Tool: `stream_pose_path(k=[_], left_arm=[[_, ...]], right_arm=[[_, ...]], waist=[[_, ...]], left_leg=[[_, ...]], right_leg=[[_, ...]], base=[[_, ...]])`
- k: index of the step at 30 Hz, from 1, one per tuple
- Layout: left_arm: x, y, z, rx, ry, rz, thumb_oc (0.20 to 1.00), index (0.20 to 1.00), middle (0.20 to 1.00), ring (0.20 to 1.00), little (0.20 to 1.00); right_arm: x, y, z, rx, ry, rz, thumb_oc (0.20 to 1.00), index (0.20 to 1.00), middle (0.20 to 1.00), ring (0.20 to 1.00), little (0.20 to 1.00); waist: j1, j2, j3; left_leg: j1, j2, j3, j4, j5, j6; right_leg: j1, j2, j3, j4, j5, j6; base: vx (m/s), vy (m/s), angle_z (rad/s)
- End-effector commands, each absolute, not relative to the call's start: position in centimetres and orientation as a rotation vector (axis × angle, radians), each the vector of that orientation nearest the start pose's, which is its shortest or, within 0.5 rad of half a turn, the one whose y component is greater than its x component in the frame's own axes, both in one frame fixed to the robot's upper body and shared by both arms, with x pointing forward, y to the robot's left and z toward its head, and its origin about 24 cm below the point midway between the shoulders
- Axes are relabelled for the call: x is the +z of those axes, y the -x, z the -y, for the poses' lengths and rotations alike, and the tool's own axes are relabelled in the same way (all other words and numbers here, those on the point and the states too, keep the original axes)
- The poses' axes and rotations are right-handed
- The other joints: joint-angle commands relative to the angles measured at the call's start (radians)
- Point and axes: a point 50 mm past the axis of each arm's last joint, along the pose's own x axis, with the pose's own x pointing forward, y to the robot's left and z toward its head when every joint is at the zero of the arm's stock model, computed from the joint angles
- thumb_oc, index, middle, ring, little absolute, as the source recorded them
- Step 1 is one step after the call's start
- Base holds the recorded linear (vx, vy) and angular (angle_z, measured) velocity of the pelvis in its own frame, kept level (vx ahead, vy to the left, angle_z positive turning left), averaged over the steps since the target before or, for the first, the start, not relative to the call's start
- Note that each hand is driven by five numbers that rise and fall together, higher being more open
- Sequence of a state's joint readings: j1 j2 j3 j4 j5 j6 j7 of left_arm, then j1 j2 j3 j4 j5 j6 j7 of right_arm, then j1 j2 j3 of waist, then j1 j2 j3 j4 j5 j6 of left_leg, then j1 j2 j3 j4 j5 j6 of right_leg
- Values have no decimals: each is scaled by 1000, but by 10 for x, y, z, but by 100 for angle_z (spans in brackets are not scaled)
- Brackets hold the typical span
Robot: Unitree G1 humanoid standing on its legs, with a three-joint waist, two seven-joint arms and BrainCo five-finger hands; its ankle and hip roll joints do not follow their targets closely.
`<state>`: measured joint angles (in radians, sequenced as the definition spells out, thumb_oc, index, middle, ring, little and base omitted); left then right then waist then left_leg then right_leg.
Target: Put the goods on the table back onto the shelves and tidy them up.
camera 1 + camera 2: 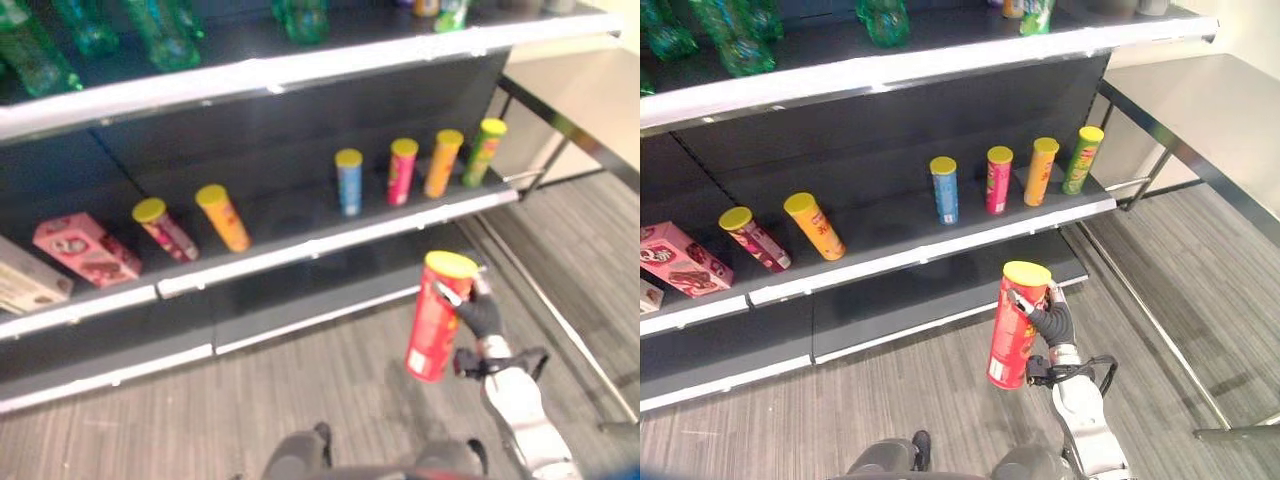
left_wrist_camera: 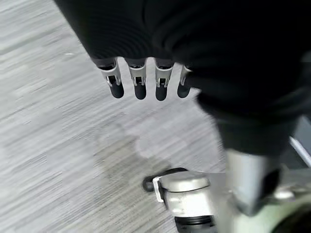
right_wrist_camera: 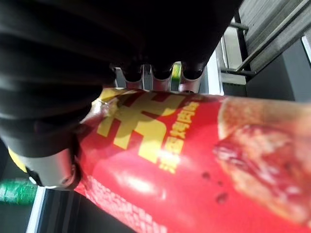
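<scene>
1. Right eye view: right hand (image 1: 1052,322) gripping red can (image 1: 1015,325), fingers (image 1: 1023,300) curling round it, hovering upright before the shelf (image 1: 930,250).
2. Left wrist view: left hand (image 2: 146,53) hanging over floor (image 2: 48,121), fingers (image 2: 140,85) relaxing straight, holding nothing.

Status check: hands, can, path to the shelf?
Right hand gripping red can, upright, off the shelf. Left hand empty, fingers straight. Nothing between.

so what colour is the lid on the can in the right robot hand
Yellow lid on a red can, clearest in the right eye view.
</scene>
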<state>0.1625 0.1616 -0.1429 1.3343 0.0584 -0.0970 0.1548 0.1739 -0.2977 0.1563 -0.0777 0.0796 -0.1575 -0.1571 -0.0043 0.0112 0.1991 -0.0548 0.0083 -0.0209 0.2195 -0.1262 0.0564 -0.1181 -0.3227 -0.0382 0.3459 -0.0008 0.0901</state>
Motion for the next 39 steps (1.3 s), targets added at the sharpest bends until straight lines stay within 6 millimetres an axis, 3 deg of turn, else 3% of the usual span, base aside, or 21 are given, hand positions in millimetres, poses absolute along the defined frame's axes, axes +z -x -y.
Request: stream_pose_path(k=[1,3,5,7,12,13,15,16,17,18,19,21,24,26,27,29,30,33,34,37,39], left_arm=[[-174,10,-214,81,-323,-1421,1000,1000,1000,1000,1000],[-176,15,-208,64,-296,-1440,1000,1000,1000,1000,1000],[-176,16,-207,59,-293,-1444,1000,1000,1000,1000,1000],[-176,7,-205,16,-317,-1419,1000,1000,1000,1000,1000],[-176,-8,-207,-58,-403,-1367,1000,1000,1000,1000,1000],[-175,-4,-207,-31,-377,-1375,1000,1000,1000,1000,1000],[-176,-2,-205,-21,-363,-1376,1000,1000,1000,1000,1000],[-176,-3,-205,-21,-363,-1376,1000,1000,1000,1000,1000],[-176,-4,-204,-21,-362,-1366,1000,1000,1000,1000,1000],[-175,-11,-204,-23,-382,-1333,1000,1000,1000,1000,1000],[-175,-11,-204,-23,-382,-1333,1000,1000,1000,1000,1000],[-173,-16,-209,11,-388,-1308,1000,1000,1000,1000,1000],[-173,-16,-211,79,-345,-1307,1000,1000,1000,1000,1000],[-173,-12,-213,150,-279,-1327,1000,1000,1000,1000,1000],[-174,0,-212,216,-224,-1373,1000,1000,1000,1000,1000],[-174,-1,-212,217,-224,-1372,1000,1000,1000,1000,1000],[-174,1,-212,234,-211,-1378,1000,1000,1000,1000,1000],[-174,1,-212,235,-210,-1378,1000,1000,1000,1000,1000],[-176,6,-203,299,-144,-1400,1000,1000,1000,1000,1000],[-176,6,-207,306,-167,-1399,1000,1000,1000,1000,1000],[-174,5,-214,292,-228,-1385,1000,1000,1000,1000,1000]], right_arm=[[82,-227,185,8,229,271,200,200,200,200,200],[84,-228,190,4,260,285,200,200,200,200,200],[85,-228,192,0,268,291,200,200,200,200,200],[87,-226,195,-20,285,305,200,200,200,200,200],[87,-222,195,-30,277,306,200,200,200,200,200],[86,-223,195,-24,298,302,200,200,200,200,200],[89,-221,193,-6,318,318,200,200,200,200,200],[89,-221,193,-6,318,318,200,200,200,200,200],[90,-222,192,-1,329,327,200,200,200,200,200],[93,-223,191,0,347,344,200,200,200,200,200],[93,-223,191,0,347,344,200,200,200,200,200],[98,-223,189,-1,357,370,200,200,200,200,200],[98,-224,188,-10,369,375,200,200,200,200,200],[98,-224,186,-10,392,379,200,200,200,200,200],[99,-225,180,-2,394,406,200,200,200,200,200],[99,-226,179,-1,394,407,200,200,200,200,200],[100,-227,176,-4,384,416,200,200,200,200,200],[100,-227,176,-4,384,416,200,200,200,200,200],[90,-224,156,9,340,424,200,200,200,200,200],[82,-221,153,6,356,400,200,200,200,200,200],[71,-226,144,-13,352,370,200,200,200,200,200]], waist=[[-18,-1,-40],[-19,-42,-33],[-20,-49,-33],[-44,-62,-12],[-65,-68,-4],[-60,-53,-37],[-57,-34,-47],[-58,-36,-49],[-59,-36,-51],[-50,-37,-35],[-51,-37,-37],[-40,-46,-22],[-31,-49,-18],[-16,-57,-20],[3,-57,-25],[1,-62,-27],[7,-47,-30],[7,-48,-28],[24,15,-44],[23,26,-62],[27,23,-81]], left_leg=[[12,37,-23,-139,47,-67],[51,-43,-21,-140,38,-39],[59,-59,-29,-146,34,-33],[83,-105,-89,-138,16,-16],[106,-132,-124,-96,-36,-3],[140,-112,-96,-71,-90,-4],[139,-90,-59,21,-116,-24],[133,-93,-59,23,-113,-24],[108,-85,-34,108,-87,-40],[3,-68,-11,322,-29,-66],[0,-68,-12,323,-28,-66],[-80,-60,1,493,32,-72],[-164,-30,16,558,17,-55],[-169,1,24,454,-11,-44],[-140,44,-15,110,18,-65],[-136,39,-15,93,32,-66],[-138,57,-44,-21,99,-86],[-134,56,-44,-27,102,-86],[-134,110,-117,-264,221,-142],[-113,95,-117,-239,228,-144],[-90,71,-71,-227,201,-123]], right_leg=[[24,83,-52,-81,-18,-7],[-1,274,-32,-187,-16,-3],[-20,308,-11,-212,1,-1],[-91,362,65,-235,66,22],[-52,336,40,-264,63,4],[-26,333,31,-254,41,-3],[14,337,33,-263,19,-11],[11,334,33,-265,23,-11],[33,327,39,-278,24,-17],[60,323,46,-296,26,-34],[58,323,45,-296,26,-34],[87,319,57,-313,15,-59],[117,308,57,-331,5,-62],[142,291,63,-343,-7,-53],[153,277,65,-352,-24,-35],[150,272,64,-352,-22,-35],[160,281,68,-354,-35,-35],[162,280,68,-355,-35,-35],[215,278,104,-339,-102,-21],[220,241,102,-340,-96,-5],[192,195,146,-330,-81,19]], base=[[28,179,2],[124,323,-14],[102,143,-19],[141,109,20],[214,26,74],[289,19,50],[358,38,-16],[296,45,-22],[144,41,-30],[153,41,-24],[109,32,-22],[73,13,-14],[115,62,-8],[214,187,12],[249,263,7],[115,157,10],[58,100,5],[117,247,-14],[347,774,-25],[199,442,-44],[175,433,-7]])
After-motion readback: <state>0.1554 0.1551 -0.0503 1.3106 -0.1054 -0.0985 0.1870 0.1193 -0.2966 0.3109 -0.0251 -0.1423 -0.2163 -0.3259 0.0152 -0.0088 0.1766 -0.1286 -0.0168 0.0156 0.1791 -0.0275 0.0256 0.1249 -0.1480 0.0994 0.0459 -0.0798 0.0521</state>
